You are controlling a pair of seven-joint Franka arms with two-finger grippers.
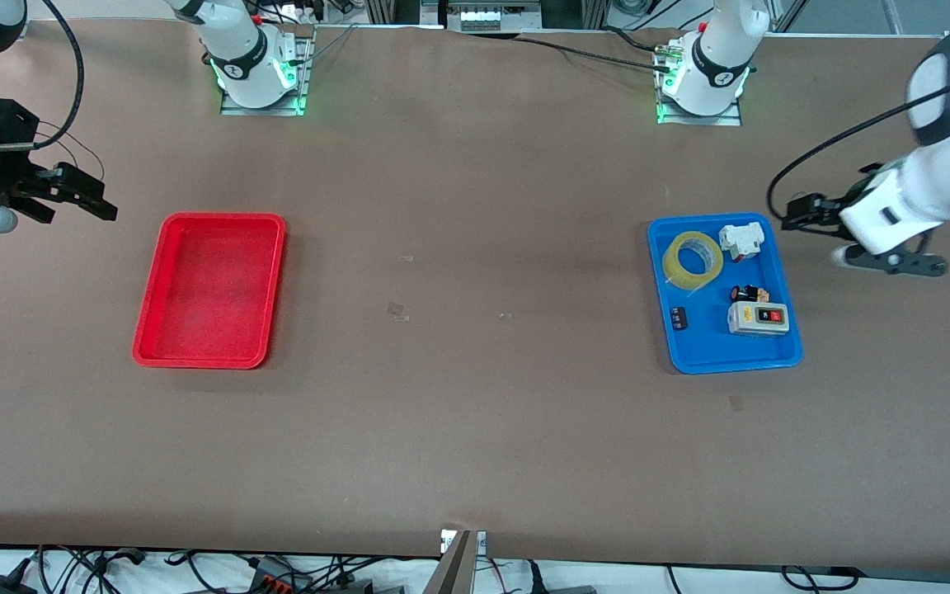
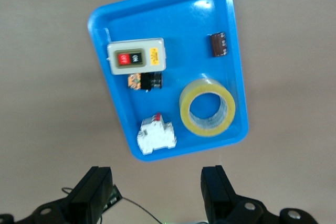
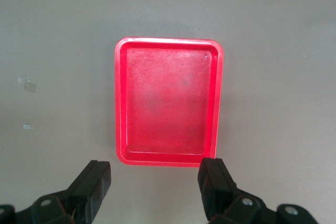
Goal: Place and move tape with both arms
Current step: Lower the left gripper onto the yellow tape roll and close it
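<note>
The yellowish tape roll [image 1: 676, 271] lies flat in the blue tray [image 1: 706, 345], in the corner nearest the robots and toward the table's middle. It also shows in the left wrist view [image 2: 208, 129]. My left gripper [image 1: 809, 216] is open and empty, in the air just outside the tray at the left arm's end of the table; in the left wrist view it [image 2: 156, 174] is short of the tray's rim [image 2: 157, 156]. My right gripper [image 1: 87, 196] is open and empty, up in the air beside the red tray [image 1: 211, 289], and it [image 3: 155, 167] shows the same in the right wrist view.
In the blue tray with the tape are a white switch block [image 1: 740, 240], a grey button box [image 1: 758, 318], a small black and orange part [image 1: 749, 293] and a small dark part [image 1: 679, 318]. The red tray [image 3: 168, 103] holds nothing.
</note>
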